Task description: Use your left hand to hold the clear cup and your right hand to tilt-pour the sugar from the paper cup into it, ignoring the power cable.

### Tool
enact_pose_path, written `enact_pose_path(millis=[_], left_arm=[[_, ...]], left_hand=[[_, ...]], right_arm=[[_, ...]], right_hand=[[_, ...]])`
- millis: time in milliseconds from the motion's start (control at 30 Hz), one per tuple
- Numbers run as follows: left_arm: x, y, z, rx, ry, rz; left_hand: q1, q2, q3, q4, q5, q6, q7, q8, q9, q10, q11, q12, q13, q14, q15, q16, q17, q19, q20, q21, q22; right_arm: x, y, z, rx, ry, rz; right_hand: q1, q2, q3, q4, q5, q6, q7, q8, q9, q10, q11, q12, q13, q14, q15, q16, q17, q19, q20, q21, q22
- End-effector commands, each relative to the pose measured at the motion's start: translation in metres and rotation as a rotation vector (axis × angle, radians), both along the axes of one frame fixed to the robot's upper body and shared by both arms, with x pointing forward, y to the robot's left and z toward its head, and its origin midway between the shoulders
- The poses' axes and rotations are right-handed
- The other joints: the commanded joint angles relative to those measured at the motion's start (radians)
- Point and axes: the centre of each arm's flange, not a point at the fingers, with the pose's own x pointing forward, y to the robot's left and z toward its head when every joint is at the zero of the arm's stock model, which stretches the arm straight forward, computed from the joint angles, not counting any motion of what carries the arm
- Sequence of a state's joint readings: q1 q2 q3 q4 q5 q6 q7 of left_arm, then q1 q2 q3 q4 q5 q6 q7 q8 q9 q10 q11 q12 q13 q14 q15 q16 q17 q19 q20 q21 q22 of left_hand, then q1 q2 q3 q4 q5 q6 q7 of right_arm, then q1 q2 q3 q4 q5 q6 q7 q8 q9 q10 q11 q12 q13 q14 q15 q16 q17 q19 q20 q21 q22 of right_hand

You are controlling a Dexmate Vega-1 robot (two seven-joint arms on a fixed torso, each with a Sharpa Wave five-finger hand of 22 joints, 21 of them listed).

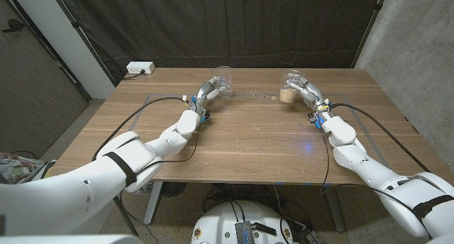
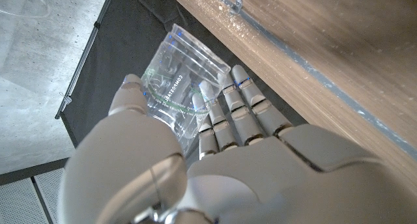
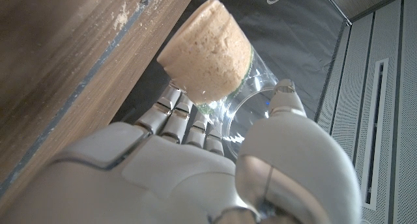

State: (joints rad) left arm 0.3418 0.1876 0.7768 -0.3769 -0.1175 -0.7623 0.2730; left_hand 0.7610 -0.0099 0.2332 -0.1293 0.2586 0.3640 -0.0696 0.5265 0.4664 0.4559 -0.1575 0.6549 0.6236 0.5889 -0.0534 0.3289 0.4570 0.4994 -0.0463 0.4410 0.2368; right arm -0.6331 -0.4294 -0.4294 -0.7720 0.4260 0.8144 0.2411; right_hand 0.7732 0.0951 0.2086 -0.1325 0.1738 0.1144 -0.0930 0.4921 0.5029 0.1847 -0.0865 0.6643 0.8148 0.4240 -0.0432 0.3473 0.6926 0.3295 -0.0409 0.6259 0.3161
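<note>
An empty clear cup (image 1: pixel 224 76) is held above the back left of the wooden table (image 1: pixel 248 145). My left hand (image 1: pixel 208 91) grips it from the side; the left wrist view shows that hand's fingers (image 2: pixel 225 113) and thumb wrapped around the clear cup (image 2: pixel 172 77). At the back right my right hand (image 1: pixel 309 92) holds a second cup (image 1: pixel 291 84), also clear rather than paper, with brown sugar (image 1: pixel 286 96) in its bottom. In the right wrist view this sugar-filled cup (image 3: pixel 208 55) has its base clear of the tabletop, with the right hand (image 3: pixel 215 172) around it.
Loose sugar grains (image 1: pixel 254 95) lie on the table between the two cups. Black cables (image 1: pixel 142 113) (image 1: pixel 372 116) run across the table beside each arm. A white power strip (image 1: pixel 140 69) sits on the table's back left corner. A dark curtain hangs behind.
</note>
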Motion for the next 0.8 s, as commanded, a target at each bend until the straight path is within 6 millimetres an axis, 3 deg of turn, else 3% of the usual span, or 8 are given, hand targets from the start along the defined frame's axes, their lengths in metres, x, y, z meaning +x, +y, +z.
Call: enact_pose_path(millis=[33,800], left_arm=[[-0.010,-0.006,0.007,0.031,-0.022,-0.049],[-0.027,-0.015,-0.005,0.009,0.028,-0.059]], left_hand=[[0.008,0.006,0.000,0.008,-0.005,0.000,0.007,0.007,0.005,0.001,0.002,0.008,0.006,-0.003,-0.123,-0.004,0.008,-0.004,-0.047,0.005,0.000],[0.009,0.011,-0.005,0.014,-0.014,0.004,0.008,0.013,0.011,0.003,0.003,0.019,0.017,0.006,-0.116,-0.009,0.021,-0.008,-0.042,0.010,-0.003]], right_arm=[[0.008,0.014,0.004,0.003,0.018,0.001],[0.013,0.002,0.018,-0.067,0.032,-0.016]], right_hand=[[-0.002,0.006,0.009,-0.002,0.007,0.009,-0.005,0.006,0.005,0.017,0.000,0.004,-0.004,0.013,-0.179,-0.004,0.005,-0.002,-0.128,0.010,0.001],[-0.004,0.003,0.012,-0.003,0.006,0.024,-0.005,0.009,0.007,0.036,-0.002,-0.008,-0.027,0.031,-0.181,-0.018,-0.002,0.002,-0.129,0.018,-0.010]])
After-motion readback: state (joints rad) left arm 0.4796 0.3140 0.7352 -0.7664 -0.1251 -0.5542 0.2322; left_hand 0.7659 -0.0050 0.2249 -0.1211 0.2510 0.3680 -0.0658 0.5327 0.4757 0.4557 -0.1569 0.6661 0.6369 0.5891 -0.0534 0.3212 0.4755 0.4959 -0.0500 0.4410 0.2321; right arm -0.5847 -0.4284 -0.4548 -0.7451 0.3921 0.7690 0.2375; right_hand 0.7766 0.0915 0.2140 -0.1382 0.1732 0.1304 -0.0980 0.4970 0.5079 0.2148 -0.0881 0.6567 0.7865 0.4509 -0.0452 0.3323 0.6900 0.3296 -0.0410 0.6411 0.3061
